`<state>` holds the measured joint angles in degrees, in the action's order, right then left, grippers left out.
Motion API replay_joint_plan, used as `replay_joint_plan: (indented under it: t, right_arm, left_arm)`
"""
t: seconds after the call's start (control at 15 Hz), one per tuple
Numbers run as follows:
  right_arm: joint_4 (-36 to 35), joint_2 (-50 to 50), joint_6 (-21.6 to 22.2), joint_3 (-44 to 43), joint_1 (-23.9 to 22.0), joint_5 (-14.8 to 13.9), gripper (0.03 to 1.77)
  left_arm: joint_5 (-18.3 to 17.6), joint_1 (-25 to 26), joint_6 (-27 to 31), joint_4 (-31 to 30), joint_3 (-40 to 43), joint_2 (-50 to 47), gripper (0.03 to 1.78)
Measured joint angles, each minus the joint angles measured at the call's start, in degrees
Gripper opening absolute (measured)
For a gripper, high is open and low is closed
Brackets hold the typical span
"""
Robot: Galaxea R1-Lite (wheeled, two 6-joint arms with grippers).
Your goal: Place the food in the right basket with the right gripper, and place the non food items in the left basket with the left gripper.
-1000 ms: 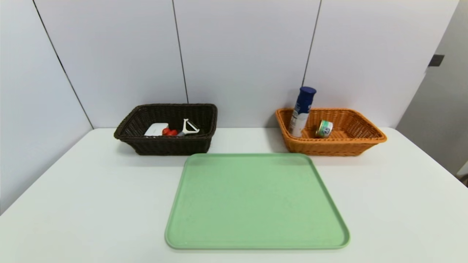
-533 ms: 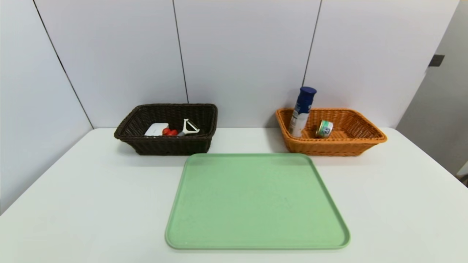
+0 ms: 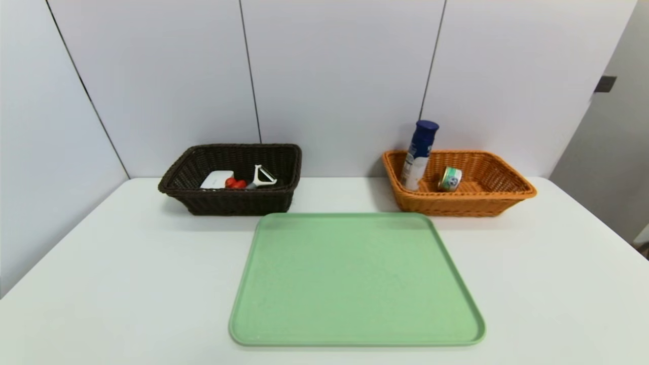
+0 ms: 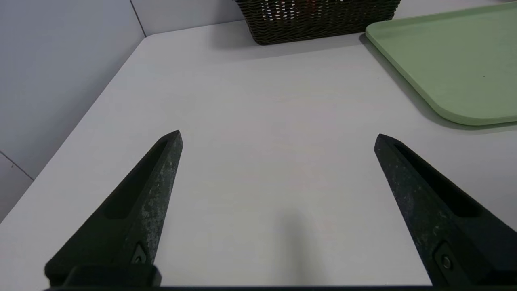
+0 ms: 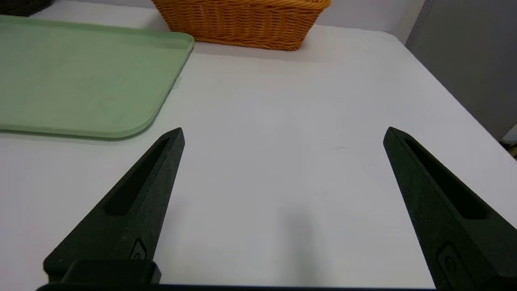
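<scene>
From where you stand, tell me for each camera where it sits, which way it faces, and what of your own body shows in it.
Head view: high on the robot, looking forward and down at the table, green tray, left basket and right basket; no arm shows.
Left wrist view: low over the table, facing forward; the open left gripper frames it.
Right wrist view: likewise; the open right gripper frames it.
Shared: all three show the tray; each wrist view shares its own basket with the head view.

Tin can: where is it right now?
In the head view the tin can lies tipped inside the orange basket, at the table's back right, just right of the leaning blue bottle.
</scene>
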<state>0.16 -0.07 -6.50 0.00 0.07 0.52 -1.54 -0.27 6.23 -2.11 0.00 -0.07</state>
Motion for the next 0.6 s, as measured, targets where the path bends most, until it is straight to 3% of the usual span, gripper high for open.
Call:
replay_joint_plan:
  t: [0.13, 0.33, 0.6]
  right_arm:
    - [0.0, 0.0, -3.8, 0.0, 0.0, 1.8, 1.7]
    - [-0.1, 0.0, -4.3, 0.0, 0.0, 2.0, 1.7]
    - [-0.1, 0.0, 0.5, 0.0, 0.0, 1.1, 1.7]
  left_arm:
    - [0.2, 0.0, 0.1, 0.0, 0.0, 0.0, 1.69]
    - [0.3, 0.0, 0.7, 0.0, 0.0, 0.0, 1.69]
    - [0.2, 0.0, 0.7, 0.0, 0.0, 0.0, 1.69]
